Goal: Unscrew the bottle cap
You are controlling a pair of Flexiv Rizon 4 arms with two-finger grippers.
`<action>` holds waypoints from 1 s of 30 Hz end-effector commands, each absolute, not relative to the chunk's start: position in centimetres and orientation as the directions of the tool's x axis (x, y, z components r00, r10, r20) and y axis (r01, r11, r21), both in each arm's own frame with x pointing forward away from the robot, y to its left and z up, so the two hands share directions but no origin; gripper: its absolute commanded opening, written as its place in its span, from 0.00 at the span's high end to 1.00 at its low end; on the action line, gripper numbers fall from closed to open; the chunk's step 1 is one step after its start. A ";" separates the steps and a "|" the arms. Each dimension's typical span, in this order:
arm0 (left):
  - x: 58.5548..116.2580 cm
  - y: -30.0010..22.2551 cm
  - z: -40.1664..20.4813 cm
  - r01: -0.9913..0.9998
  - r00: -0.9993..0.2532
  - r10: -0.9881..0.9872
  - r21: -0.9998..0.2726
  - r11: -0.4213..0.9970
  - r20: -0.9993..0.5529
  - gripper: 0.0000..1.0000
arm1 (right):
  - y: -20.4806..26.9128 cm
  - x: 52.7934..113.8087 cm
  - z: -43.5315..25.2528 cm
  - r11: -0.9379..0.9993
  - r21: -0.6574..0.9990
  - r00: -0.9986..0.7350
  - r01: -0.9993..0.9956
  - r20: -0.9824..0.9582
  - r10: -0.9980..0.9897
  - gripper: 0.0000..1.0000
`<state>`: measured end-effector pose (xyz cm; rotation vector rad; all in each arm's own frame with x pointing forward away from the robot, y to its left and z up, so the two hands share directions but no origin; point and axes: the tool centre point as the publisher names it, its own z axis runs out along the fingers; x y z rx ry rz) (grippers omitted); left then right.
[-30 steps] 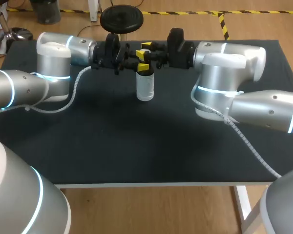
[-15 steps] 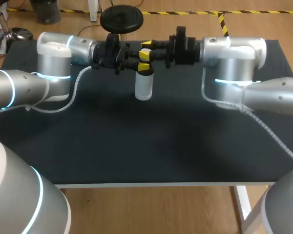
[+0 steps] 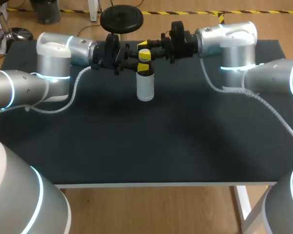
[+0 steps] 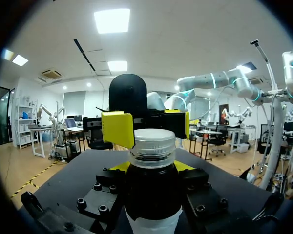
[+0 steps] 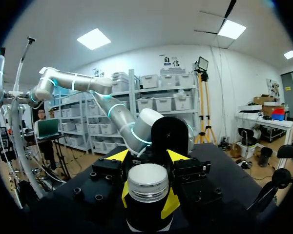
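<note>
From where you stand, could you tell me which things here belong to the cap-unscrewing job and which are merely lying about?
Job in hand: bottle, cap, left tool, right tool.
Merely there: black table, left arm's coiled cable.

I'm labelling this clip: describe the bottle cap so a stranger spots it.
Toward the black table's far edge stands one upright bottle. Its cap is the ribbed silvery top above the dark neck, pinched between the right gripper's yellow tips.

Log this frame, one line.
left gripper: shut on bottle | right gripper: shut on cap | bottle: upright on table | cap: on bottle
</note>
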<state>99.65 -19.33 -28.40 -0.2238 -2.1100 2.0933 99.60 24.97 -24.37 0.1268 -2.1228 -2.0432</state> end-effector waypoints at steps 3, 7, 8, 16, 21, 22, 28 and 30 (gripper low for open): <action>99.7 -19.6 -28.2 -0.006 -0.975 0.220 -1.000 0.009 0.008 1.00 | 25.0 100.4 -24.9 0.017 0.996 -0.767 0.091 0.081 -0.636 1.00; 99.7 -19.6 -28.2 -0.006 -0.975 0.220 -1.000 0.009 0.008 1.00 | 25.0 100.5 -25.1 0.011 0.995 -0.728 0.099 0.079 -0.681 1.00; 99.7 -19.6 -28.2 -0.006 -0.975 0.220 -1.000 0.009 0.008 1.00 | 24.8 100.4 -25.0 0.009 0.995 -0.719 0.097 0.076 -0.691 1.00; 99.7 -19.6 -28.2 -0.006 -0.975 0.220 -1.000 0.009 0.008 1.00 | 24.6 99.9 -25.1 -0.001 0.995 -0.616 0.095 0.059 -0.785 1.00; 99.7 -19.6 -28.2 -0.006 -0.975 0.220 -1.000 0.009 0.008 1.00 | 24.2 99.4 -24.6 -0.014 0.995 -0.507 0.097 0.038 -0.861 1.00; 99.7 -19.6 -28.2 -0.006 -0.975 0.220 -1.000 0.009 0.008 1.00 | 24.2 99.5 -24.6 -0.013 0.996 -0.486 0.094 0.034 -0.873 1.00; 99.7 -19.6 -28.2 -0.006 -0.975 0.220 -1.000 0.009 0.008 1.00 | 24.4 99.2 -24.4 0.008 0.995 -0.378 0.095 0.043 -0.925 1.00; 99.7 -19.6 -28.2 -0.006 -0.975 0.220 -1.000 0.009 0.008 1.00 | 24.5 99.1 -24.3 0.017 0.995 -0.348 0.096 0.050 -0.936 1.00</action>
